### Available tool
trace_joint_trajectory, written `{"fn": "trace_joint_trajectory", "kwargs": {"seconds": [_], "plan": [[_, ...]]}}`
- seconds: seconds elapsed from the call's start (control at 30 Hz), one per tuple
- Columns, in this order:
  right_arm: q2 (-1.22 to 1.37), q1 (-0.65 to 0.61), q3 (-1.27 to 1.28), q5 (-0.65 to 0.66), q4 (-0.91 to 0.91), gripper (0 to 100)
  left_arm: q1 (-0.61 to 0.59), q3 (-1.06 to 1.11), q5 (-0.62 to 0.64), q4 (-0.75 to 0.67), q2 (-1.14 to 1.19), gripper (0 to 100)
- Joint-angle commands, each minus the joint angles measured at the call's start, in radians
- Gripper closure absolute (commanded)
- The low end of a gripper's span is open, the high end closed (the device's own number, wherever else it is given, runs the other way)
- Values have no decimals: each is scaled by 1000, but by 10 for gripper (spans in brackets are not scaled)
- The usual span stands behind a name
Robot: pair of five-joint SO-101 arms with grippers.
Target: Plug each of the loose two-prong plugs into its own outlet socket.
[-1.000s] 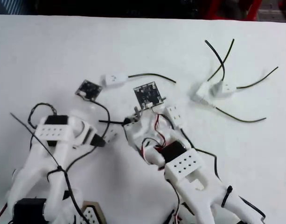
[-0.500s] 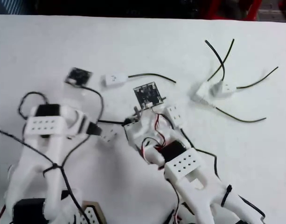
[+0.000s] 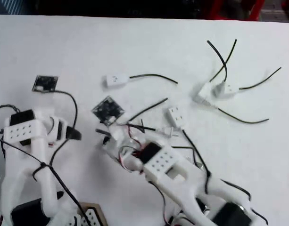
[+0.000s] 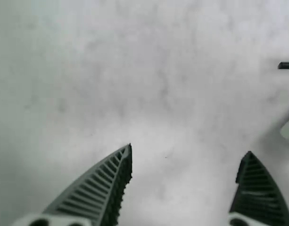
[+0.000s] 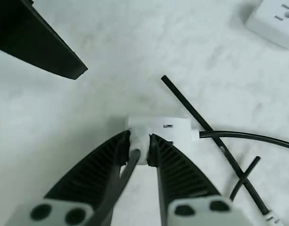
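On the bench [image 3: 64,42], the left tool [image 3: 74,134] is set just beside the right tool [image 3: 105,140], in which a plug [image 5: 158,126] is gripped. One socket [image 3: 117,80] lies behind them, another [image 3: 176,116] to their right, and a wired cluster [image 3: 214,90] is placed farther right, well apart.

White corded plug/socket blocks, at least five: block [image 3: 117,80], block [image 3: 176,116], block [image 3: 204,94], block [image 3: 228,88], block [image 5: 156,128]. Arms, two: left arm [image 3: 26,133], right arm [image 3: 165,162]. Black square boards, two: board [image 3: 45,83], board [image 3: 108,109].
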Motion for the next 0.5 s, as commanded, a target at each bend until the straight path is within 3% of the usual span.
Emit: {"fn": "trace_joint_trajectory", "kwargs": {"seconds": [0.0,0.17,0.47], "plan": [[58,-15,-87,21,2,981,-10,57,-9,-89,-36,653],[74,-13,-91,21,1,981,-7,150,-9,-201,-36,653],[77,-10,-71,80,-15,981,-10,155,-8,-204,-36,653]]}}
